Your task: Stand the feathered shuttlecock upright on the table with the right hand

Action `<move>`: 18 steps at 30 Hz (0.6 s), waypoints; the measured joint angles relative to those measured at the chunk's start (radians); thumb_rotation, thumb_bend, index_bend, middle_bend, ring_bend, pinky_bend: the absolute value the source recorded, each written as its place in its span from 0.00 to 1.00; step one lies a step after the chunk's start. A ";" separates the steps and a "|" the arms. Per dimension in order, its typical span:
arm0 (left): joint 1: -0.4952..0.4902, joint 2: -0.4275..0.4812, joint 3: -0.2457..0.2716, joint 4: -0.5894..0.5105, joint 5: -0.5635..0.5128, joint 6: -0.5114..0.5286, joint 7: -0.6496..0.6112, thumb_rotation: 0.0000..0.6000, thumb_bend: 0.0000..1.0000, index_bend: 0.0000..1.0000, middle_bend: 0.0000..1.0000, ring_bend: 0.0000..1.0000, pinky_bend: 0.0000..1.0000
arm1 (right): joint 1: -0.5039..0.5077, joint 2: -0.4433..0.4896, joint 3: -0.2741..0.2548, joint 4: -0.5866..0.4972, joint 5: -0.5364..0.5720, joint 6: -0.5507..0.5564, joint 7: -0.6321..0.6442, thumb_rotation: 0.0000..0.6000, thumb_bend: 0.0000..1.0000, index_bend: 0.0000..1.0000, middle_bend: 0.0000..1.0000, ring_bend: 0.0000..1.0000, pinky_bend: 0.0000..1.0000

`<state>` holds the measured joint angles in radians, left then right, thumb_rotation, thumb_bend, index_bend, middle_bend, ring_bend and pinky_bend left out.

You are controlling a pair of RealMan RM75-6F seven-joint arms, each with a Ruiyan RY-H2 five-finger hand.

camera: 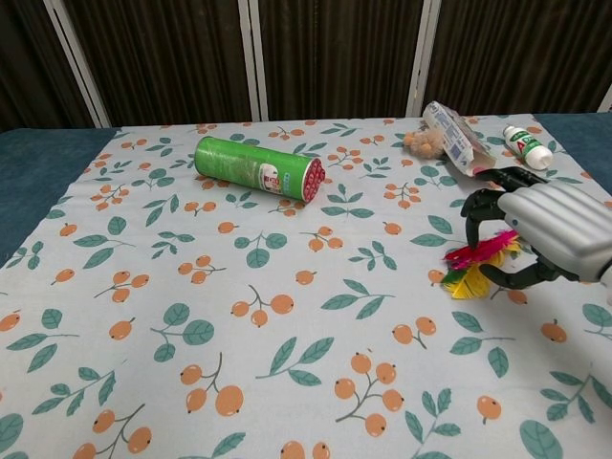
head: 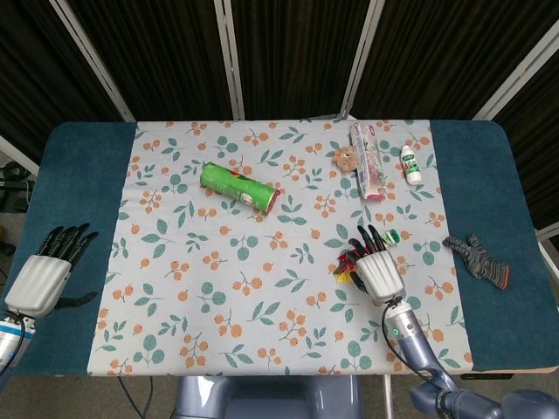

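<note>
The feathered shuttlecock [camera: 474,267], with pink, red and yellow feathers, lies on its side on the floral cloth; its feathers [head: 347,264] poke out to the left of my right hand. My right hand [camera: 541,232] arches over it, dark fingers [camera: 475,207] curved down past the feathers and the thumb [camera: 505,278] hooked in from the near side. No firm grip shows; the shuttlecock's base shows by the fingertips. My left hand [head: 44,275] hovers open at the table's left edge with its fingers spread.
A green can [head: 238,187] lies on its side at centre left. At the back right are a flat packet [head: 368,161], a small brown toy [head: 343,158] and a white bottle [head: 410,164]. The shuttlecock's small green-and-white base [head: 392,235] sits by my right fingertips. A dark glove [head: 476,259] lies on the right.
</note>
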<state>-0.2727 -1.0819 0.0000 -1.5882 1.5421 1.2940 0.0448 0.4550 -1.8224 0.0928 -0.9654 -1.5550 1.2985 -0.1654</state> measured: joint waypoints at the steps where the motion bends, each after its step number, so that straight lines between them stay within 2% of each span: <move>1: 0.000 0.000 0.000 0.000 0.000 0.000 0.000 0.88 0.17 0.07 0.00 0.00 0.00 | 0.000 -0.004 0.001 0.006 0.001 0.001 0.003 1.00 0.25 0.52 0.27 0.00 0.00; 18: -0.001 0.000 0.000 -0.001 -0.002 -0.002 0.000 0.88 0.17 0.07 0.00 0.00 0.00 | 0.004 -0.052 0.009 0.073 0.020 0.007 0.038 1.00 0.25 0.54 0.30 0.02 0.00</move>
<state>-0.2738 -1.0818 -0.0003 -1.5891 1.5399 1.2921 0.0453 0.4589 -1.8748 0.1015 -0.8928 -1.5354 1.3051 -0.1272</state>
